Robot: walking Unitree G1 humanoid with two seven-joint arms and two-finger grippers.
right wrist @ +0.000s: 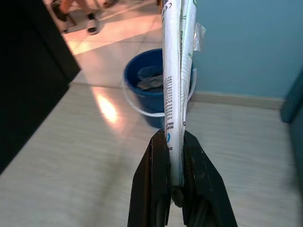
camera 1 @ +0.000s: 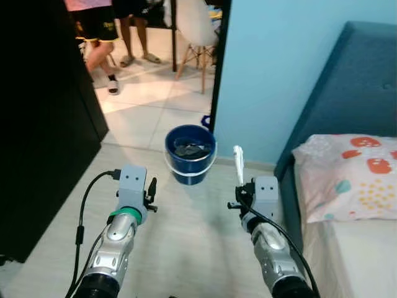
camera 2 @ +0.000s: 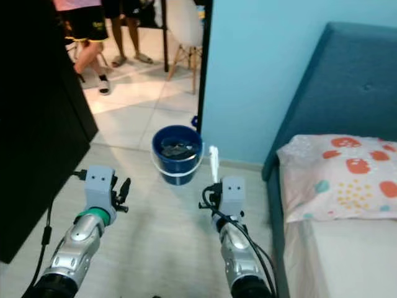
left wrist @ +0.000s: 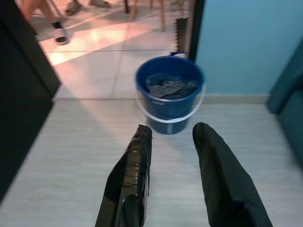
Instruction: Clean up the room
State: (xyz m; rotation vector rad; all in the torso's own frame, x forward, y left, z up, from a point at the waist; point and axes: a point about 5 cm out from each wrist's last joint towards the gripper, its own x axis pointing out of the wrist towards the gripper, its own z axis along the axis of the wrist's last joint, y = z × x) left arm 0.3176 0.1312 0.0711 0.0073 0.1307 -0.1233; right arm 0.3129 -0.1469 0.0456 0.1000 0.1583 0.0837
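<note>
Bed (camera 1: 347, 124), upholstered blue and cut off at the frame edge, carries a patterned pillow (camera 1: 350, 177). Blue plastic bucket (camera 1: 190, 153) on the pale floor holds dark, indistinct contents. Right end effector (right wrist: 173, 163) clamps a flattened white tube (right wrist: 176, 71) upright near it; left end effector (left wrist: 173, 156) is spread, empty.

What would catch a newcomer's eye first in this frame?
The blue bucket on the pale floor near the doorway, holding dark scraps, sits straight ahead of both arms. The right claw is shut on a flattened white tube standing upright, while the left claw is open. To the right, a spotted pillow lies on the bed.
</note>
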